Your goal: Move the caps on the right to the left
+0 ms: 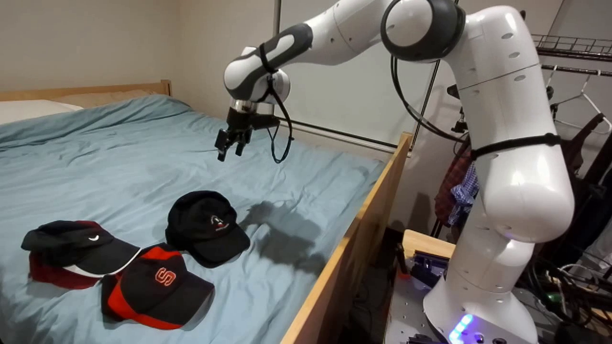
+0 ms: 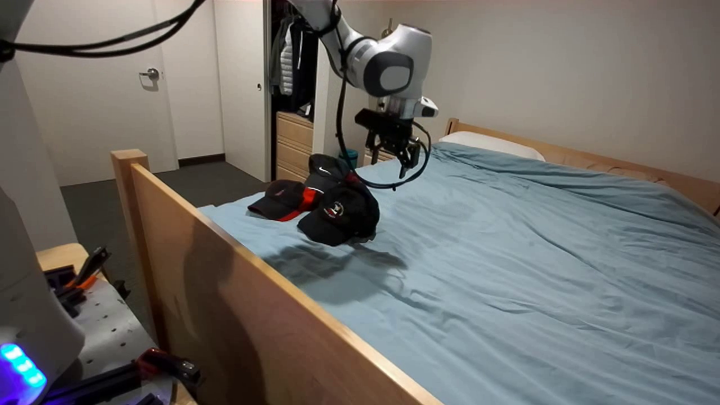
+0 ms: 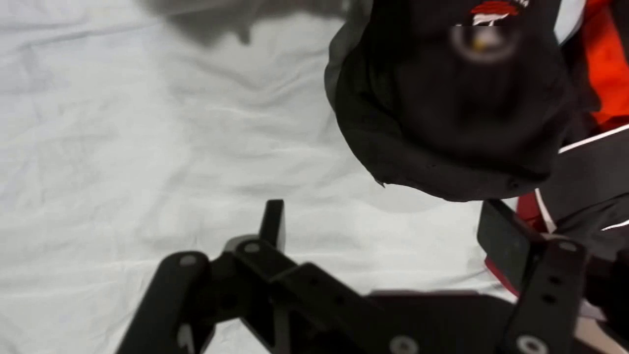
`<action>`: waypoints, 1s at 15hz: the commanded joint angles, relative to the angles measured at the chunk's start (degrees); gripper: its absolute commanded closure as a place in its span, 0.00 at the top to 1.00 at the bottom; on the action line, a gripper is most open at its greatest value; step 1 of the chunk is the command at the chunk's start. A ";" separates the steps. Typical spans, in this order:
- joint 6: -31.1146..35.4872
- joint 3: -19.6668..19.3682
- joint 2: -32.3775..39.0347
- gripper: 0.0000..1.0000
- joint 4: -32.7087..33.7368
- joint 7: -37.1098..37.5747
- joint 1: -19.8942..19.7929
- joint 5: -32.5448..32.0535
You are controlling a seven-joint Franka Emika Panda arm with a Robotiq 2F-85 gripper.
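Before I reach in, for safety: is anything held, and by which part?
Nothing's held; the black two-fingered end effector stands open above blue fabric bedding.

A blue-covered bed (image 1: 110, 162) bears a black cap (image 1: 202, 229), a red-and-black cap (image 1: 155, 289) and a swoosh cap (image 1: 83, 248).

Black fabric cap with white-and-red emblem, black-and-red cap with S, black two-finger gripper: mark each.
Black emblem cap (image 1: 202, 224): in an exterior view, on the crown.
S cap (image 1: 150, 287): in an exterior view, on the crown.
Gripper (image 3: 385, 226): in the wrist view, midway between open fingertips.
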 commanded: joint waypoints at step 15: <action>-32.00 -6.49 -4.12 1.00 23.24 12.28 4.26 -17.09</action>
